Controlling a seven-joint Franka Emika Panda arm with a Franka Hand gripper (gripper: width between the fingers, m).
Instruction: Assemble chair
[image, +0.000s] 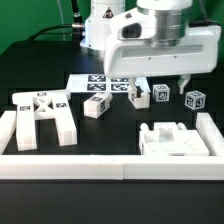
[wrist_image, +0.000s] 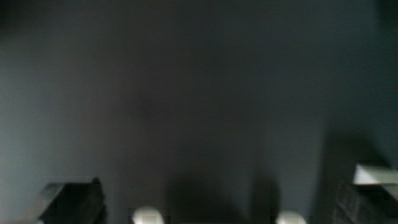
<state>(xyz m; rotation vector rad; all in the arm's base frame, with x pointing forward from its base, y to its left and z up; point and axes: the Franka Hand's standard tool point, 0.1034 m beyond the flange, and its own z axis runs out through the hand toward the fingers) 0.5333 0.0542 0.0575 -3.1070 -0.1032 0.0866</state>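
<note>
The chair lies in parts on the black table. A white leg frame (image: 42, 116) with tags is at the exterior view's left. A small tagged block (image: 95, 107) sits beside it. Three more tagged blocks (image: 161, 94) (image: 195, 99) stand toward the right. A blocky white slab piece (image: 176, 141) lies at the front right. My gripper (image: 160, 88) hangs open above the table among the right-hand blocks and holds nothing. In the blurred wrist view my gripper (wrist_image: 221, 214) shows two dark fingers with two pale round tips between them. A white corner (wrist_image: 377, 178) shows at the edge.
The marker board (image: 92, 82) lies flat behind the blocks. A low white border wall (image: 110, 166) runs along the front and up the left side (image: 8, 128). The robot's white base (image: 100, 25) stands at the back.
</note>
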